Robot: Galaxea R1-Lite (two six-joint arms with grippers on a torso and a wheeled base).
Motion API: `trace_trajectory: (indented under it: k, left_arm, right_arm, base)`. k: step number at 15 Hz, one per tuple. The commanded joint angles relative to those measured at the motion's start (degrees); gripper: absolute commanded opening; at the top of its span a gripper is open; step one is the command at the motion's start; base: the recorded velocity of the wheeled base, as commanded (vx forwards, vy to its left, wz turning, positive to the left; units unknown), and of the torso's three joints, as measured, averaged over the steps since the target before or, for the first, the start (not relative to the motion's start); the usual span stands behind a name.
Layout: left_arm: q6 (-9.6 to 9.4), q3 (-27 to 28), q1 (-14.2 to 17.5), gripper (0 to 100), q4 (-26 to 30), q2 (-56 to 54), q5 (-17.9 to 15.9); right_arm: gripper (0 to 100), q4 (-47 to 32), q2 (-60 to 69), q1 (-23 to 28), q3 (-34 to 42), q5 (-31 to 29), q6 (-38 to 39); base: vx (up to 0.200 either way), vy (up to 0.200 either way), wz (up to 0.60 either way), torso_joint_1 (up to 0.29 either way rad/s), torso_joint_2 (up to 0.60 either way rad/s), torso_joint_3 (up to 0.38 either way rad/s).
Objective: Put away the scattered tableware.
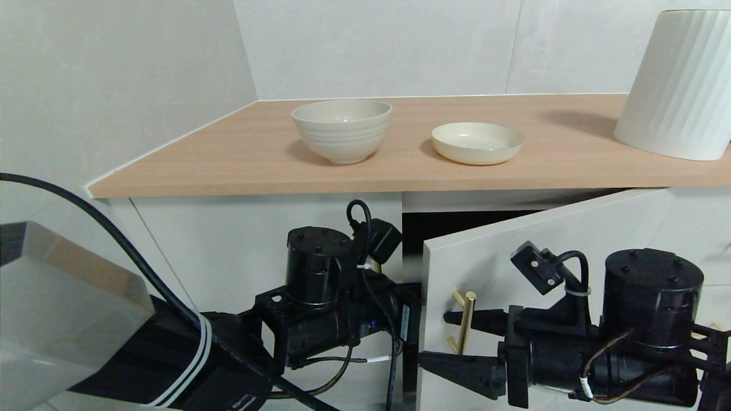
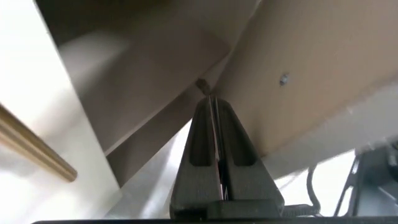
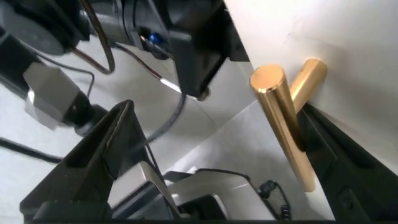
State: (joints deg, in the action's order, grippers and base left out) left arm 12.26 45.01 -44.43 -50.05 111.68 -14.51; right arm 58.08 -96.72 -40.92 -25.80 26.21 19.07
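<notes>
A ribbed cream bowl [image 1: 342, 130] and a shallow cream dish [image 1: 477, 142] stand apart on the wooden counter [image 1: 240, 165]. Below it, the white cabinet door [image 1: 571, 240] hangs partly ajar. My right gripper [image 1: 454, 342] is open, its fingers on either side of the door's gold handle [image 1: 467, 319]. In the right wrist view the handle [image 3: 283, 118] lies close to one finger [image 3: 336, 162], and the other finger [image 3: 106, 162] stands well apart. My left gripper [image 2: 213, 102] is shut on nothing, its tips in the gap at the ajar door's inner face.
A tall white ribbed shade [image 1: 679, 85] stands at the counter's right end. Walls close the counter at the back and left. A black cable [image 1: 114, 234] runs across the left foreground. The closed left cabinet door [image 1: 228, 251] is beside the dark gap [image 1: 457, 220].
</notes>
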Motion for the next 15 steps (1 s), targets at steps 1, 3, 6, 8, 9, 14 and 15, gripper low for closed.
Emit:
trace_trajectory:
  k: [1,3,6,8,9,14,15]
  left_arm:
    - [0.04,-0.1,-0.3,0,-0.13,-0.14,-0.08]
    - [0.04,-0.1,-0.39,0,-0.13,-0.14,-0.08]
    - [0.04,-0.1,-1.44,0,-0.22,-0.23,-0.08]
    - [0.04,-0.1,-1.44,0,-0.22,-0.23,-0.08]
    - [0.04,-0.1,-1.44,0,-0.22,-0.23,0.0]
    - [0.04,-0.27,-1.53,0,-0.22,-0.23,0.09]
    - [0.04,-0.27,-1.53,0,-0.22,-0.23,0.71]
  right_arm:
    - [100,-0.77,3.82,2.43,2.24,-2.39,-1.14]
    - [100,-3.06,7.16,3.22,2.86,-2.48,-1.31]
    - [100,-4.64,8.13,5.06,3.12,-2.74,-1.31]
    - [100,-4.9,9.8,6.29,4.17,-2.74,-1.31]
    - [100,-6.22,13.49,6.65,6.64,-2.74,-1.4]
    - [100,-25.12,33.26,7.17,11.47,-3.71,-1.31]
    - [100,-31.01,38.18,7.26,11.21,-4.06,-1.31]
  base:
    - [0.0,0.0,0.0,0.0,0.0,0.0]
    - [0.0,0.0,0.0,0.0,0.0,0.0]
    - [0.0,0.0,0.0,0.0,0.0,0.0]
    - [0.0,0.0,0.0,0.0,0.0,0.0]
    - [0.0,0.0,0.0,0.0,0.0,0.0]
    - [0.0,0.0,0.0,0.0,0.0,0.0]
    - [0.0,0.0,0.0,0.0,0.0,0.0]
